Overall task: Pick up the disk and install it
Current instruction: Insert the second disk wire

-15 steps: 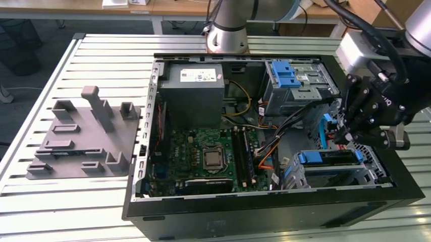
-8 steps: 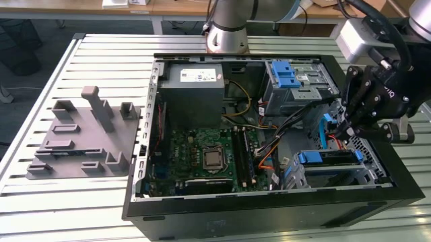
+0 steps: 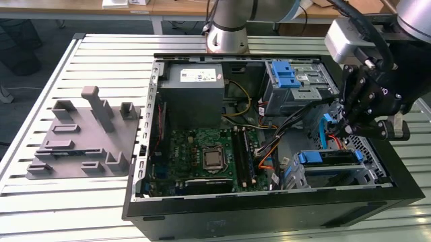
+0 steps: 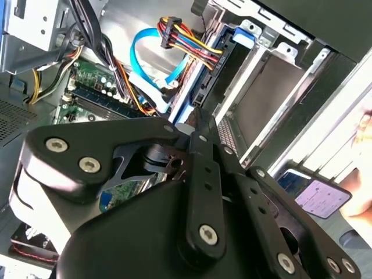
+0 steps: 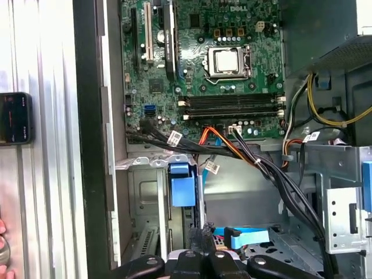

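The disk [image 3: 331, 157], silver-grey with a blue bracket, lies in the drive bay at the near corner of the open computer case [image 3: 269, 201], on the exterior view's right. My gripper [image 3: 344, 132] hangs just above it, fingers together with nothing between them. In the second wrist view the fingertips [image 4: 199, 123] end at the disk's blue-edged side [image 4: 200, 78]; whether they touch it I cannot tell. In the first wrist view the gripper [image 5: 199, 237] sits below the blue bracket [image 5: 181, 183].
Inside the case are a grey power-supply box [image 3: 194, 96], a blue-latched metal drive cage [image 3: 293, 80], the motherboard [image 3: 209, 151] and bundled cables [image 3: 269, 151]. A grey fixture plate [image 3: 84, 136] lies on the table at the exterior view's left. A phone [image 5: 14, 118] and a person's hand [image 5: 3, 247] are beside the case.
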